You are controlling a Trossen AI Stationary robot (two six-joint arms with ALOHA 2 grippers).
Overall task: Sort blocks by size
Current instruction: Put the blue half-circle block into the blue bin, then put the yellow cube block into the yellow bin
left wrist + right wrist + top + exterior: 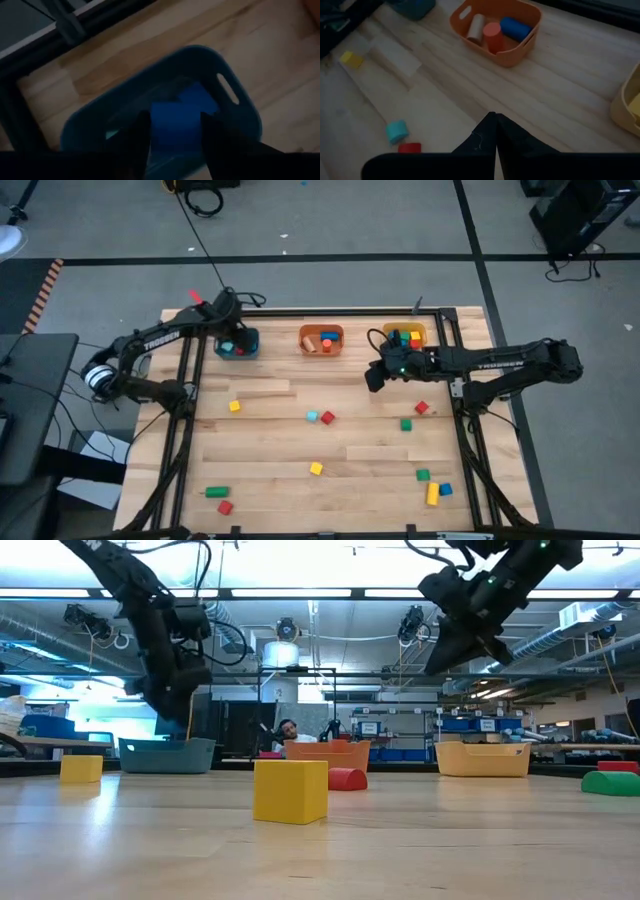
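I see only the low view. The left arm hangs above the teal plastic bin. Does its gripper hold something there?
Observer: No longer. The left wrist view shows the left gripper letting go of a blue wooden block over the teal plastic bin.
Operator: And the right gripper?
Observer: The right gripper is shut and empty, near the gap between the orange plastic bin and the yellow plastic bin.
Operator: What lies in the orange bin?
Observer: A tan cylinder, a red cylinder and a blue cylinder.
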